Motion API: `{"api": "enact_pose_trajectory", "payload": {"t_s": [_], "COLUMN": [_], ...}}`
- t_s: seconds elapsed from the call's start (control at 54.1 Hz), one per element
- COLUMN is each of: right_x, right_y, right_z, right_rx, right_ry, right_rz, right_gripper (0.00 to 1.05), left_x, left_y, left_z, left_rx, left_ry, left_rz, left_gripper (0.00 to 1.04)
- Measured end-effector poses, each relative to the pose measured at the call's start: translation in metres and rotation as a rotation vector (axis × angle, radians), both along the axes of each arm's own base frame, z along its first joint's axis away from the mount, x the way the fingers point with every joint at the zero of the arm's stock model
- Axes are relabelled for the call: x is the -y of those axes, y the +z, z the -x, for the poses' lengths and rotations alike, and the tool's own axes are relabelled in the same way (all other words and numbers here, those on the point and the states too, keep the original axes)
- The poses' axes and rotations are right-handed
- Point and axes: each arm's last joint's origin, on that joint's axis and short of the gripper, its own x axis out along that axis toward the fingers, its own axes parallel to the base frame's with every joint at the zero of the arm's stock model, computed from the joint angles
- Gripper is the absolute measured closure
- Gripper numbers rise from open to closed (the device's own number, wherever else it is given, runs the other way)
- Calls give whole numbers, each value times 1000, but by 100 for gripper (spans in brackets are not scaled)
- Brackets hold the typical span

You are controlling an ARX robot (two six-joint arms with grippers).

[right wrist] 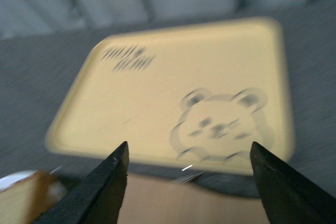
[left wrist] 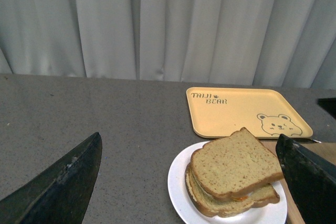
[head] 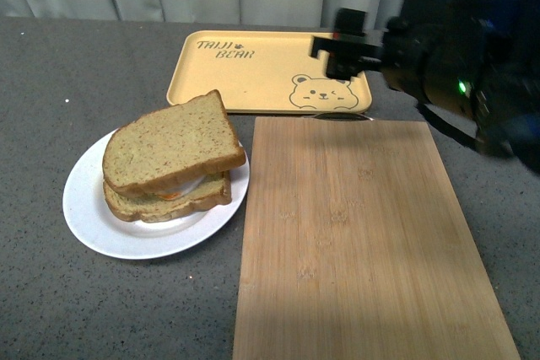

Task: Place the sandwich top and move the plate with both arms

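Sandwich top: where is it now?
Front view, left side: the sandwich top sits atop the lower slice on the plate, just left of the wooden board, nearer the camera than the yellow tray.

Top [head: 173,142]: speckled greenish-brown slice, dark crust, lying on the sandwich, turned slightly off the lower slice [head: 169,200]. Plate [head: 89,221]: round, white, flat on the grey table [head: 67,82], carrying the stack. Right arm [head: 447,56]: raised, far right, well apart from plate; jaws apart, empty. Left gripper [left wrist: 188,137]: fingers spread, nothing held.
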Motion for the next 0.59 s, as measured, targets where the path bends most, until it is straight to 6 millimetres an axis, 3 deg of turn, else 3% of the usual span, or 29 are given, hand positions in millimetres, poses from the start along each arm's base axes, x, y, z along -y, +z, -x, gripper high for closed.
{"api": "enact_pose_trajectory", "payload": {"t_s": [0.092,0.185,0.296,0.592], "right_x": [28,57,83,109], "right_y": [7,38,43,55], "right_z": [33,63,100,153], "right_rx": [205,337,322,314], "right_ry": [-201,-245,-245,-237], "right_rz": [117,135,170,179], "right_gripper": [58,78,104,104], "left_x": [0,0,0,0], "left_y": [0,0,0,0], "left_z": [0,0,0,0], "left_rx": [-1,0,-1,0], "left_ry": [2,4,2,2], "left_rz": [0,0,0,0], "left_gripper": [7,7,7,7]}}
